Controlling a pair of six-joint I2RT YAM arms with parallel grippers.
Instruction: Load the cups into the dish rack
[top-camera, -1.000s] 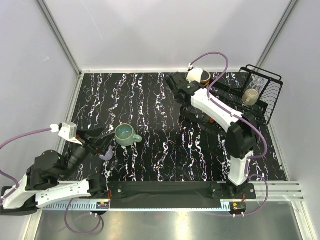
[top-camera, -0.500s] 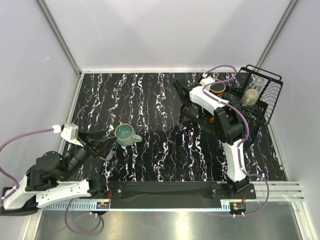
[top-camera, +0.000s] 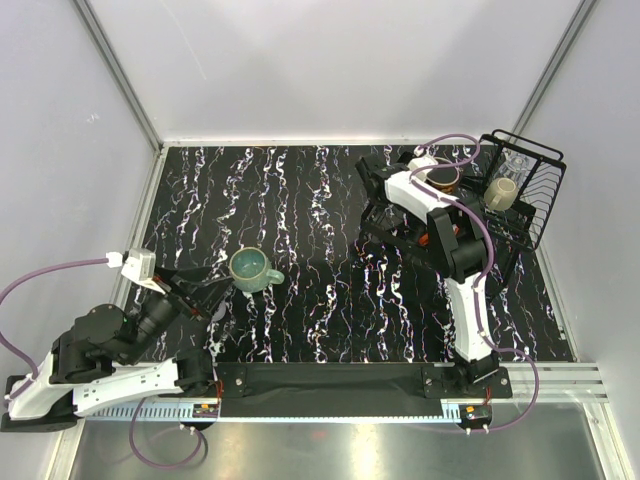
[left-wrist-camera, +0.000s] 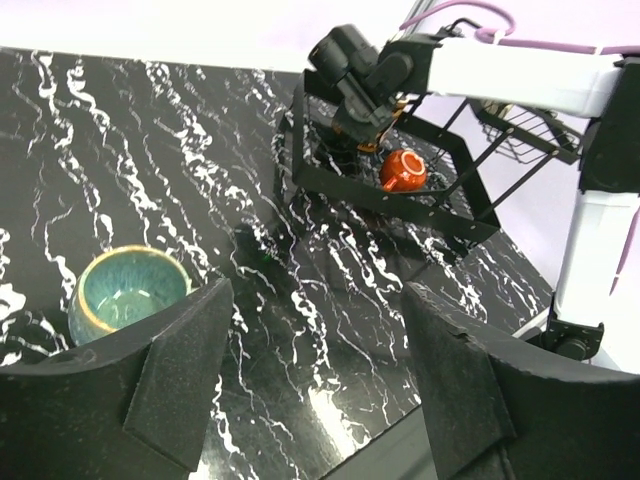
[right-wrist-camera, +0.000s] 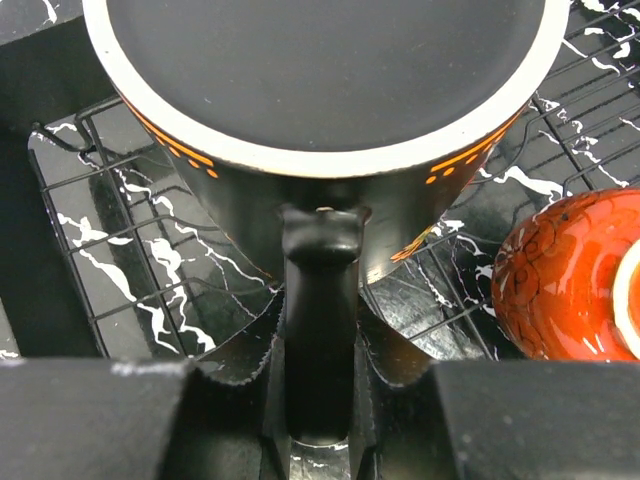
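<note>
While the right gripper (right-wrist-camera: 320, 350) pinches the handle of the large dark ceramic mug (right-wrist-camera: 320, 80), its jaws drawn in tight on that handle, we judge the step in hand to be setting this cup into the black wire dish rack (right-wrist-camera: 120, 260), whose grid lies directly beneath the gripper. Just to the gripper's right, the small glossy orange mug (right-wrist-camera: 570, 270) stands upside down on the same grid, near the dark mug but apart from it. Beyond the gripper, in the rack's raised end, sit a beige mug (top-camera: 500, 192) and a clear glass (top-camera: 517, 162). We think the next move calls for lowering the mug onto the wires, clear of the orange one, then easing the jaws apart. Our left gripper (left-wrist-camera: 315, 340) stands wide open with nothing between its fingers. The teal-green glazed mug (left-wrist-camera: 130, 295) sits upright on the black marbled table (left-wrist-camera: 150, 150) just ahead and left of it, so we expect a short reach forward before closing.
</note>
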